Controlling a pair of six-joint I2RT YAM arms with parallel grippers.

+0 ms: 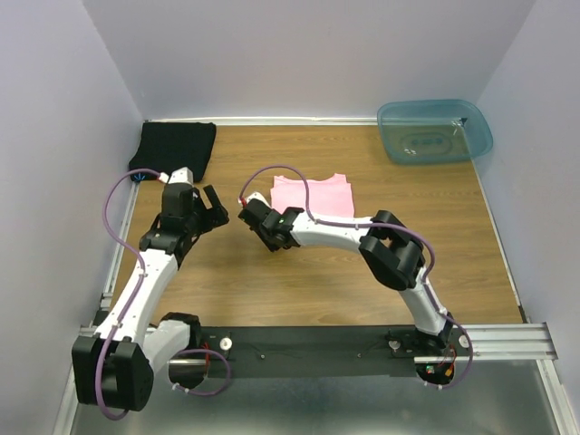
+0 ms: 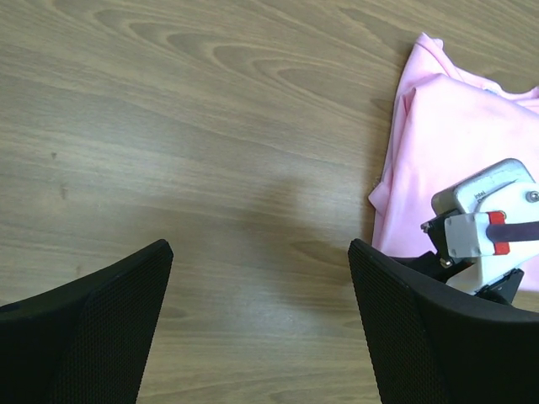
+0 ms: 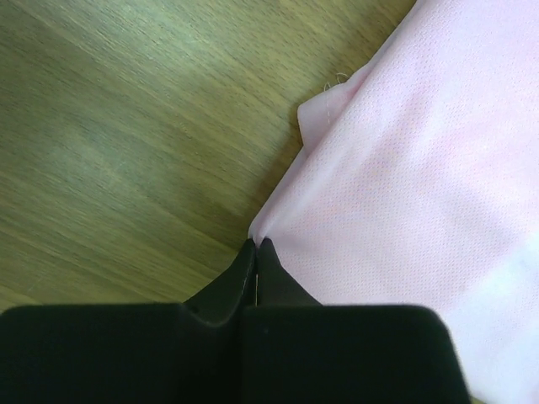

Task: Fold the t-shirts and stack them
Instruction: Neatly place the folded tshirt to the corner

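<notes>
A light pink t-shirt point(image 1: 313, 193) lies folded in the middle of the wooden table. My right gripper point(image 1: 248, 212) is at its near left corner, jaws shut. In the right wrist view the gripper point(image 3: 257, 245) pinches the edge of the pink t-shirt point(image 3: 421, 168) at its fingertips. A black t-shirt point(image 1: 174, 147) lies folded at the back left corner. My left gripper point(image 1: 216, 207) stands open over bare wood just left of the right one. The left wrist view shows that gripper point(image 2: 261, 278) holding nothing, with the pink t-shirt point(image 2: 455, 135) to its right.
A translucent blue-green bin point(image 1: 435, 131) stands at the back right corner. White walls close in the table at the back and both sides. The right arm's white wrist point(image 2: 488, 223) sits close beside my left gripper's right finger point(image 2: 421, 328).
</notes>
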